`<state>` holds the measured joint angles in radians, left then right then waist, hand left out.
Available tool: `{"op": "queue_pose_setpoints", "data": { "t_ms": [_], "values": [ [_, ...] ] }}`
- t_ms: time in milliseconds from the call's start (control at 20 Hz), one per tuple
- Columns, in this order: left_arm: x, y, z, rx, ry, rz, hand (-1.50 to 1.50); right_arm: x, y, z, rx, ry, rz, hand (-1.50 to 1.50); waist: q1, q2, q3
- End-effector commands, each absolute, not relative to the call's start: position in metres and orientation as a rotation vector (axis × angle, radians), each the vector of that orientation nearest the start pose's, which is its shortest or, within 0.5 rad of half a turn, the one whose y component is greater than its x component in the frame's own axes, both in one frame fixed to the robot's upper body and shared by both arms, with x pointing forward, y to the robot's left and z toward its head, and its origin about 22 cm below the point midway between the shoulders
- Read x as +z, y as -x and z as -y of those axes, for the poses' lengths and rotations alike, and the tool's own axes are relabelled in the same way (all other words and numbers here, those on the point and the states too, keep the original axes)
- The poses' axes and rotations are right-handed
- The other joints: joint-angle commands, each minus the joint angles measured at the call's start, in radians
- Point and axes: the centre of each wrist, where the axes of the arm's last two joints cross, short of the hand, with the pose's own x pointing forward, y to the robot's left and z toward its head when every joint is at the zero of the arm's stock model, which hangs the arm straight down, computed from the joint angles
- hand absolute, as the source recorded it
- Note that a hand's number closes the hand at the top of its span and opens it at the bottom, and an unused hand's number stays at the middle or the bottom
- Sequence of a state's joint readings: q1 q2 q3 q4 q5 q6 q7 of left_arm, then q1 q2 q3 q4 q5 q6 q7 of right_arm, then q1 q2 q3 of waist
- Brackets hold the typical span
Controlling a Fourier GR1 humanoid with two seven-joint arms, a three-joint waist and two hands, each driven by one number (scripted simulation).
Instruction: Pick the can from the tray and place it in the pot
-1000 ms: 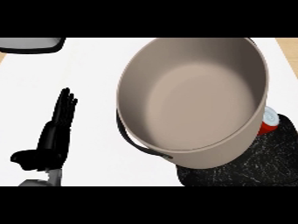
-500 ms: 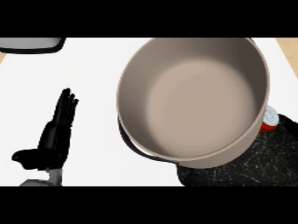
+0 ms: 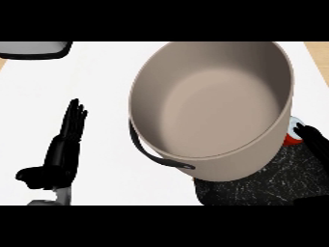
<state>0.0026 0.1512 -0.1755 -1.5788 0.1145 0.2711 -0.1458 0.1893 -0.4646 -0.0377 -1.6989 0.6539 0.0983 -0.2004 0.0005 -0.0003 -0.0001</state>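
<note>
Right robot hand just beside can

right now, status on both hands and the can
Left hand open, resting lower left. Right hand at the can, grip not visible. Can not yet in pot; pot hides most of it.

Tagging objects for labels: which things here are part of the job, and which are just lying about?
In the job:
- can, mostly hidden behind the pot
- pot
- tray
- right hand, beside the can

Lying about:
- left hand, open, resting at the view's left
- grey thing, cut off at the top-left edge; can't tell what it is
</note>
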Motion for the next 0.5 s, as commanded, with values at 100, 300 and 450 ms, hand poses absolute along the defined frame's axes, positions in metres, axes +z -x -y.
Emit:
{"op": "queue_pose_setpoints", "data": {
  "t_ms": [100, 300, 450],
  "values": [
    [0.006, -0.216, -0.216, 0.031, -0.087, 1.693, 0.00, 0.034, -0.225, 0.349, 1.001, 0.751, 1.445, -1.50, 0.006, 0.000, 0.000],
    [-0.004, -0.248, -0.211, 0.031, -0.109, 1.695, 0.00, 0.033, -0.209, 0.349, 1.003, 0.762, 1.404, -1.50, -0.003, 0.000, 0.000],
    [0.002, -0.239, -0.224, 0.042, -0.098, 1.707, 0.00, 0.001, -0.208, 0.348, 1.014, 0.724, 1.422, -1.50, -0.001, 0.000, 0.000]
  ]
}}
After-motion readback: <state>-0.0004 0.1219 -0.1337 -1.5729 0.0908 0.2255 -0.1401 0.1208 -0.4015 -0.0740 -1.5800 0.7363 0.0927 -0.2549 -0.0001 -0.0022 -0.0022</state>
